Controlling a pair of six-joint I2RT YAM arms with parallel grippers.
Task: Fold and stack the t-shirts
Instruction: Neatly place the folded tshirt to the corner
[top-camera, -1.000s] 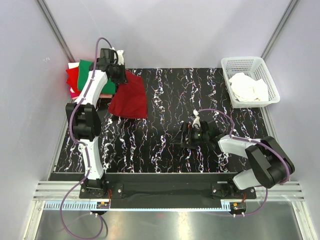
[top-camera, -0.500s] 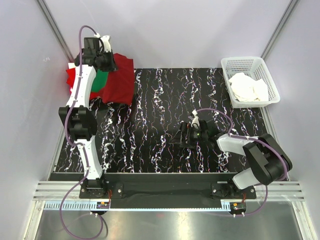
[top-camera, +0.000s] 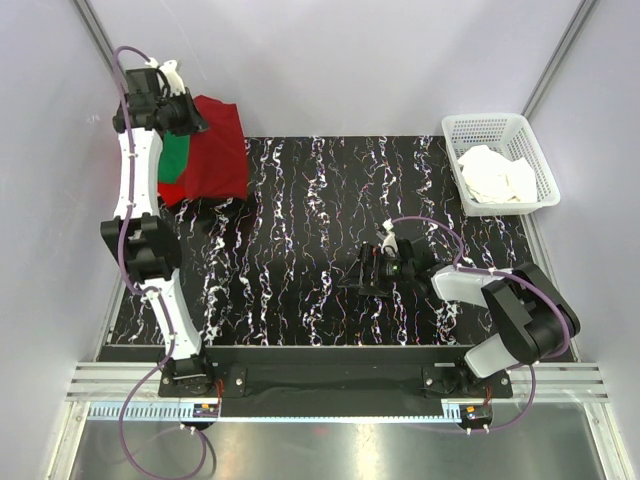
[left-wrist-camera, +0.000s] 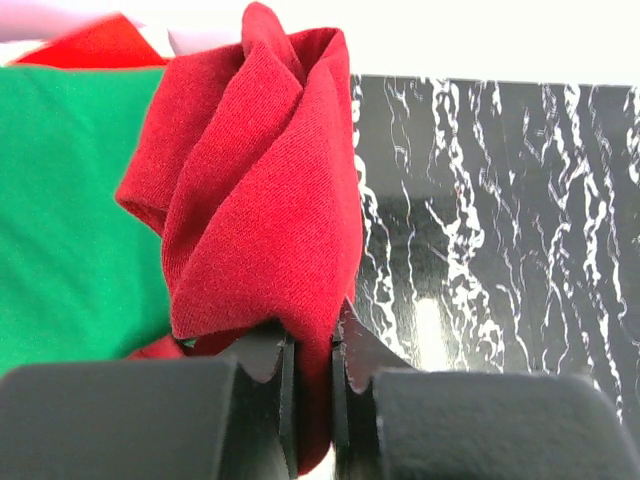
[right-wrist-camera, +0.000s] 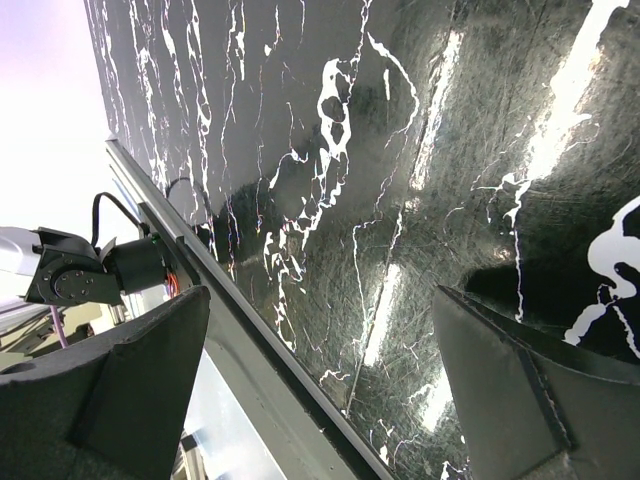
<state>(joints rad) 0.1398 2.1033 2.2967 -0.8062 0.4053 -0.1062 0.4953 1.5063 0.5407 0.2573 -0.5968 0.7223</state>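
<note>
Black white-veined desk (top-camera: 300, 260), pale walls (top-camera: 380, 60) — left pincer (left-wrist-camera: 312, 348) pinching crimson t-shirt (left-wrist-camera: 260, 180) at far-left corner; right pincer (right-wrist-camera: 320, 372) spread.

1. A table (top-camera: 330, 190) with a glossy black top veined in white filled the middle of the cell.
2. Plain, pale lilac-grey walls (top-camera: 380, 60) closed it in at the back and on both sides.
3. Slim metal struts (top-camera: 103, 55) ran slantwise up the two back corners.
4. A ribbed aluminium rail (top-camera: 110, 382) lay along the near edge.
5. Nearer than the rail sat a shiny steel sheet (top-camera: 330, 450).
6. The light was even and soft, and bright streaks of glare lay on the table top.
</note>
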